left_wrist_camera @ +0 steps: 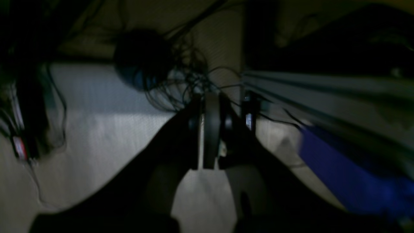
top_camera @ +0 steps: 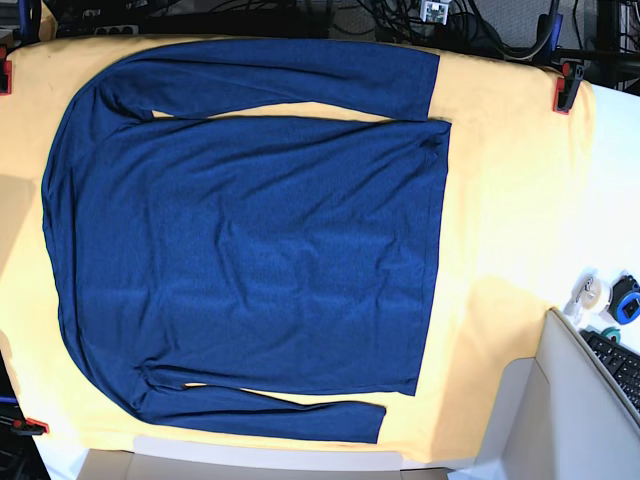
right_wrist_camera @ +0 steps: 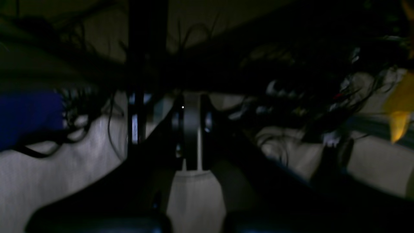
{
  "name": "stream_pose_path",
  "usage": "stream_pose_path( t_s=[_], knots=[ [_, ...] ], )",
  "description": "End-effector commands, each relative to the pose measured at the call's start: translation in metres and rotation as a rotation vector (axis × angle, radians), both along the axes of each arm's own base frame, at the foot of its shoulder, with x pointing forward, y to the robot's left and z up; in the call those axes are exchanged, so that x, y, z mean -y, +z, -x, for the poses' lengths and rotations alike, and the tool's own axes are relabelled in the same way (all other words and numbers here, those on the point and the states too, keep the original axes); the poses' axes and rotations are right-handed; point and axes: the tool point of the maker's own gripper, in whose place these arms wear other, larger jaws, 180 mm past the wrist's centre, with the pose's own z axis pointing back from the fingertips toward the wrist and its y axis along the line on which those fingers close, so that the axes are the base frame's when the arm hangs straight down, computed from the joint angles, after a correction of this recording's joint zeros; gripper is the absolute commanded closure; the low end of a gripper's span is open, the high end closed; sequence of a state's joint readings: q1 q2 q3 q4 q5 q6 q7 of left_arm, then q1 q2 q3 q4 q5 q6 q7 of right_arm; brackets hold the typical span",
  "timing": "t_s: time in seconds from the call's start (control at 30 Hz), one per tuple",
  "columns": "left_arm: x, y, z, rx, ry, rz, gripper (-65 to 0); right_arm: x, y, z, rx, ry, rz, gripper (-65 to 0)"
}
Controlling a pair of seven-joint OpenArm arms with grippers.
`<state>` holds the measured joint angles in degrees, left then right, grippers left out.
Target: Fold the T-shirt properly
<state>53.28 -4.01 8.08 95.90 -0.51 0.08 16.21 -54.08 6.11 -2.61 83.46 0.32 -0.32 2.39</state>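
One shirt point(top_camera: 250, 250), dark navy and long-sleeved, lies spread flat on the yellow cloth point(top_camera: 510, 200) in the base view. Its body fills the middle of the cloth. One sleeve runs along the cloth's top edge, and the other sleeve runs along the cloth's bottom edge, its cuff ending just short of the shirt's hem line. The hem faces the bare right part of the cloth, and the shoulders sit at the cloth's left edge. A thin strip of yellow shows between each sleeve and the body.

Red clamps point(top_camera: 566, 88) grip the cloth at its corners; one is plain at the top right, and another shows at the bottom left. Beyond the cloth's right edge, on the white table point(top_camera: 610, 200), sit a keyboard point(top_camera: 620, 368) and a small blue round thing too small to tell. Cables point(top_camera: 470, 25) tangle behind the cloth's top edge.

Neither arm appears in the base view. The left gripper point(left_wrist_camera: 212, 129) shows in its dark, blurred wrist view with its jaws pressed together and nothing between them; a blurred patch of blue lies to its right. The right gripper point(right_wrist_camera: 191, 132) likewise has its jaws together on nothing, with a patch of blue at the left edge and a bit of yellow at the far right.
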Motion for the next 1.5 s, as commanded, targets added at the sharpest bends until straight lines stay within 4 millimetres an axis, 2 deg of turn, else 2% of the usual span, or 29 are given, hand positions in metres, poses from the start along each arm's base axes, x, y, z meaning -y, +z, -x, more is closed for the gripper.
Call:
stream_pose_path(
  t_s=[0.0,0.1,0.27,0.37,0.43,0.57,0.7,0.77,0.83,0.97,1.1,1.17,1.4,1.47],
  knots=[
    [0.003,0.016,0.001,0.027,-0.028,0.005,0.0,-0.004,0.016,-0.004,0.040,0.011,-0.014,0.0],
    [0.011,0.047,-0.007,0.086,-0.088,0.030,0.0,-0.009,0.052,-0.019,0.119,0.030,-0.026,0.0],
    [0.016,0.083,-0.018,0.152,-0.159,0.049,0.0,-0.019,0.116,-0.045,0.250,0.072,-0.052,0.0],
    [0.012,0.094,-0.028,0.187,-0.179,0.041,-0.9,-0.023,0.136,-0.056,0.296,0.052,-0.080,0.0],
    [0.012,0.098,-0.031,0.201,-0.180,0.039,-4.2,-0.018,0.139,-0.060,0.307,-0.007,-0.121,0.0],
    [0.011,0.099,-0.036,0.212,-0.180,0.037,-10.4,0.022,0.145,-0.072,0.345,-0.226,-0.213,0.0],
    [0.011,0.099,-0.038,0.216,-0.179,0.037,-14.0,0.067,0.164,-0.088,0.428,-0.418,-0.339,-0.3],
    [0.011,0.099,-0.042,0.227,-0.177,0.035,-14.7,0.089,0.174,-0.096,0.460,-0.509,-0.392,-4.8],
    [0.011,0.100,-0.049,0.244,-0.177,0.033,-15.1,0.107,0.180,-0.101,0.461,-0.601,-0.470,-13.6],
    [0.010,0.097,-0.054,0.236,-0.175,0.026,-16.2,0.126,0.188,-0.106,0.405,-0.696,-0.614,-28.9],
    [0.008,0.096,-0.062,0.240,-0.175,0.018,-16.5,0.133,0.195,-0.107,0.413,-0.714,-0.667,-29.9],
    [0.008,0.097,-0.066,0.250,-0.175,0.016,-16.5,0.136,0.191,-0.103,0.415,-0.745,-0.685,-29.9],
    [0.008,0.098,-0.072,0.263,-0.175,0.015,-16.5,0.142,0.146,-0.096,0.318,-0.854,-0.706,-30.1],
    [0.008,0.098,-0.072,0.263,-0.175,0.015,-16.5,0.141,0.141,-0.100,0.310,-0.855,-0.700,-30.2]
  ],
)
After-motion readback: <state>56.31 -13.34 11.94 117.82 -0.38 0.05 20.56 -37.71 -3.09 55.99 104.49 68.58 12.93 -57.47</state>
